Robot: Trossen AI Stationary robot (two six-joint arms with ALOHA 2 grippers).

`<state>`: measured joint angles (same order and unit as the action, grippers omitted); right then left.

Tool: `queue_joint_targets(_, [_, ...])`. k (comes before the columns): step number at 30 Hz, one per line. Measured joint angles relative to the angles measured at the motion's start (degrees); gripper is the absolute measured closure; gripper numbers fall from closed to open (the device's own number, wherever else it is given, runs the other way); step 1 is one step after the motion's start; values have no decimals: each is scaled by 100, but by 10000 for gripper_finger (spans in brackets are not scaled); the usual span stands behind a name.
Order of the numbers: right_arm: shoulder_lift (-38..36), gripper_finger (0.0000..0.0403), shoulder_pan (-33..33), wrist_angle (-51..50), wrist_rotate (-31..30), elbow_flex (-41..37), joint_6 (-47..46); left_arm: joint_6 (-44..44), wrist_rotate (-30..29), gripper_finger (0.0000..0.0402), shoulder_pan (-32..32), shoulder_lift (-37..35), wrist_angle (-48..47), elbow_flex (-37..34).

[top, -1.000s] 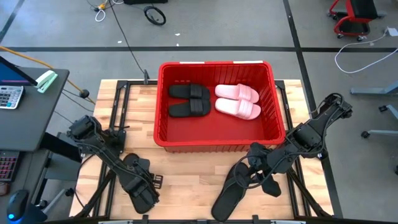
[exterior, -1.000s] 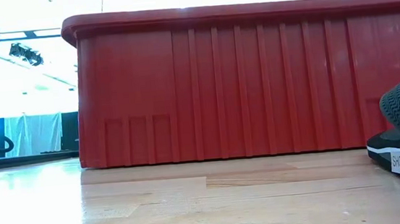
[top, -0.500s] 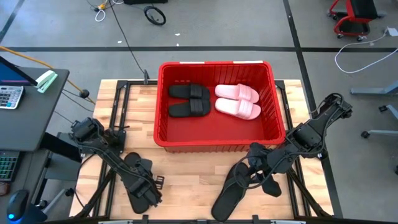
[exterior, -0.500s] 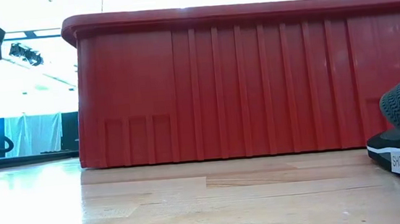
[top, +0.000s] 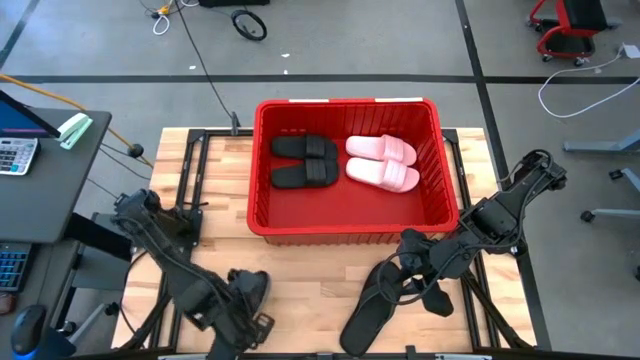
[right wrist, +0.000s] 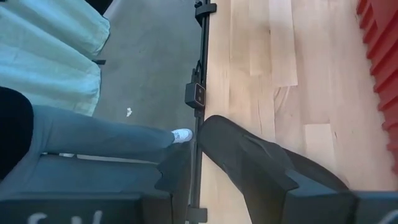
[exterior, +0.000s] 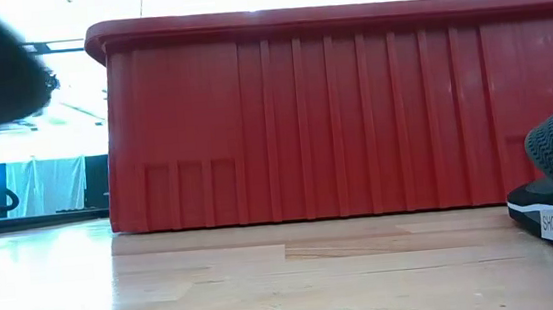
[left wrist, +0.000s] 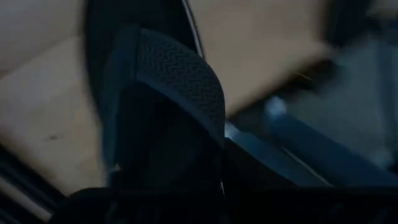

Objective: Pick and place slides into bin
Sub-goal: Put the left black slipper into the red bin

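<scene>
**One of the last two flip-flops lies in front of the bin, the other is lifted in the left gripper**

One black flip-flop (top: pixel 372 305) lies on the table (top: pixel 310 270) in front of the bin (top: pixel 262 175), its long axis running diagonally from the near table edge up toward the right gripper (top: pixel 418 272), which sits at its bin-side end. Whether those fingers have closed on it I cannot tell. The other flip-flop (left wrist: pixel 168 106) fills the left wrist view, close against the left gripper (top: pixel 240 305) near the front edge, lifted, though the grip itself is hidden. The bin lies beyond both, already holding the black slides (top: pixel 306 160) and the pink slides (top: pixel 382 162). Each arm is nearest its own flip-flop; the carry runs away from the front edge, up over the near wall.
</scene>
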<state>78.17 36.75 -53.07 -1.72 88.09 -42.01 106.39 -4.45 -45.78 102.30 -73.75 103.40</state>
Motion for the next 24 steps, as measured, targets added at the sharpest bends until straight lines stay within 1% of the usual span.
queue_joint_targets(4, [0,270,0,2,0,0,147,-629,-78,398,-11,-2,29,1047])
queue_joint_targets(9, [0,270,0,2,-1,0,217,-1672,-537,399,191,-7,65,1941])
queue_joint_targets(13, [0,270,0,2,-21,0,217,-2923,-1037,399,588,-7,201,2363])
queue_joint_targets(16, [0,270,0,2,-101,0,217,-3985,-1267,399,982,0,356,2733])
queue_joint_targets(20, [0,270,0,2,-125,0,217,-5321,-1363,399,1566,-9,165,3155])
queue_joint_targets(24, [0,270,0,4,-126,0,222,-6342,-1305,399,2199,-61,-99,3128])
